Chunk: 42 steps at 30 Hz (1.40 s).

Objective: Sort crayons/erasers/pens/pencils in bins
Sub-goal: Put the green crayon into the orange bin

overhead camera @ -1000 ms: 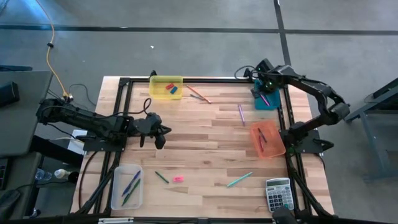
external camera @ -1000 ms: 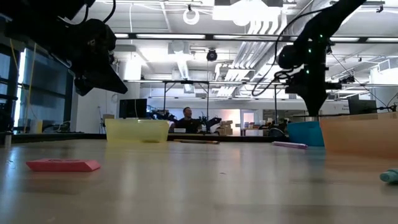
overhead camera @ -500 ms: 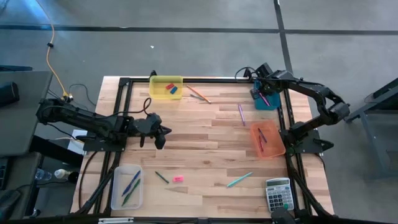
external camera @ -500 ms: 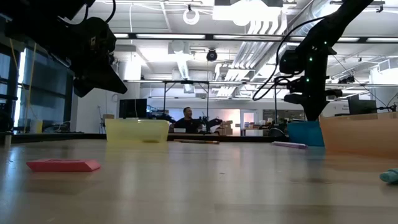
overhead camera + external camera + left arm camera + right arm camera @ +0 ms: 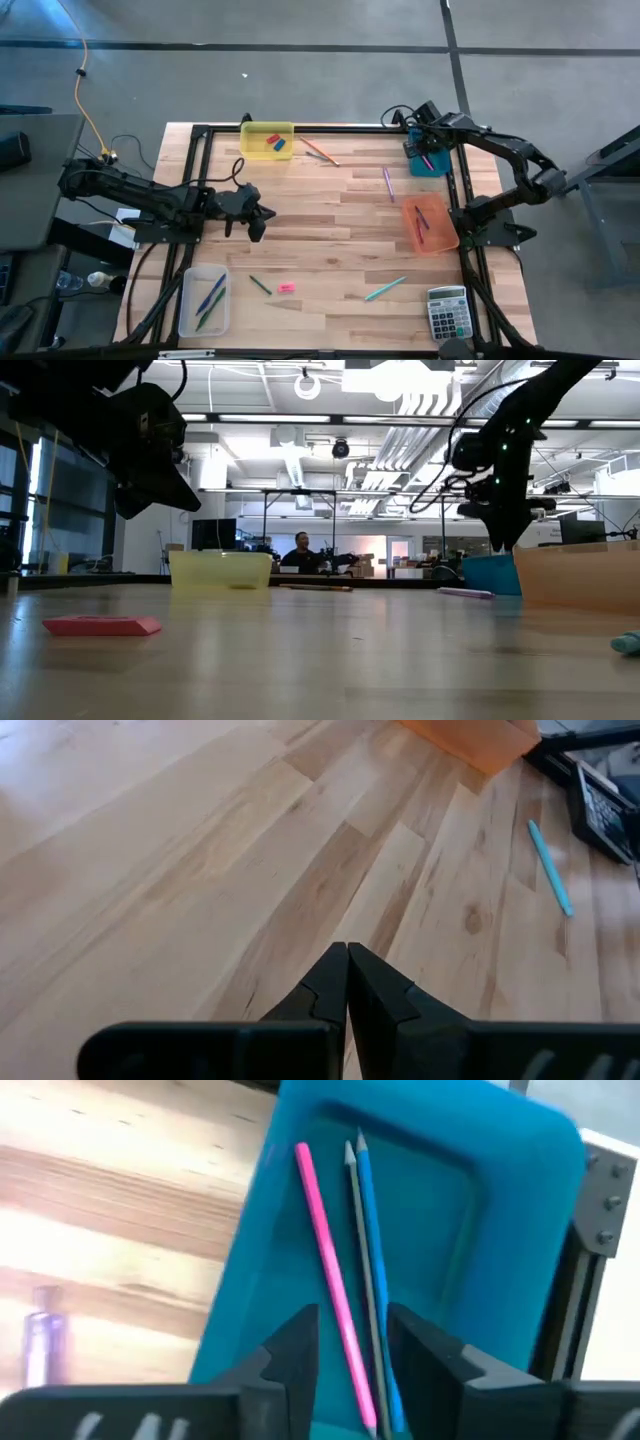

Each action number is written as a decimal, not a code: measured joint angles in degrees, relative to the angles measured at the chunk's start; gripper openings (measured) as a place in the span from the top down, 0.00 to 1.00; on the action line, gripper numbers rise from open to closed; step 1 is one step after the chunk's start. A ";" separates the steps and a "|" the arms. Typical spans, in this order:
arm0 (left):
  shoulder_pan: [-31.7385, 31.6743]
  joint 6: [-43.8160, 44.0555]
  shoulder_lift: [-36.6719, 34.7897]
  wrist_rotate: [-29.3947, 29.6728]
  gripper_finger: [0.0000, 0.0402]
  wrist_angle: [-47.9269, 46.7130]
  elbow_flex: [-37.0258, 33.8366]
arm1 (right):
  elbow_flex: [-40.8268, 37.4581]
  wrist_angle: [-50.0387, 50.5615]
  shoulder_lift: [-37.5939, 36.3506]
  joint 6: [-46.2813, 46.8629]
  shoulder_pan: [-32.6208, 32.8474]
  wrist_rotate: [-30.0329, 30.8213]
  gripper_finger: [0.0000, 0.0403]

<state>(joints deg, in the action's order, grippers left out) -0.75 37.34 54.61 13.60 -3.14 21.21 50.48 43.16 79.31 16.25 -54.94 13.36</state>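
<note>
My right gripper stands open low over the teal bin. Its fingers sit on either side of the near ends of a pink pencil and a grey pencil. Both lie flat on the bin's floor beside a blue pencil. My left gripper hangs shut over bare wood at the table's left. Blue and red erasers lie in the yellow bin. A pink eraser lies flat on the table near the front.
The orange bin holds sticks at the right, and the clear bin holds more at the front left. Loose on the wood lie a purple stick, an orange pencil, a green stick and a teal pen. A calculator sits front right.
My right gripper has shifted a little above the teal bin. My left arm and the things on the table have kept still.
</note>
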 joint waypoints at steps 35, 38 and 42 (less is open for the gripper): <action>11.82 -30.89 12.18 -17.47 1.00 -25.27 14.95 | 0.11 -28.64 -11.11 12.25 50.38 0.20 1.00; 15.47 -32.19 16.48 -16.33 1.00 -27.83 18.32 | 0.11 -28.64 -11.12 11.90 50.62 0.20 1.00; 19.73 -32.52 21.65 -15.01 0.95 -30.34 21.41 | 0.11 -28.55 -11.12 10.74 50.62 0.14 1.00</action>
<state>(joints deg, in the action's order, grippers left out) 18.98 4.82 76.26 -1.41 -33.48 42.62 50.59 14.61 68.18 26.99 -4.32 13.50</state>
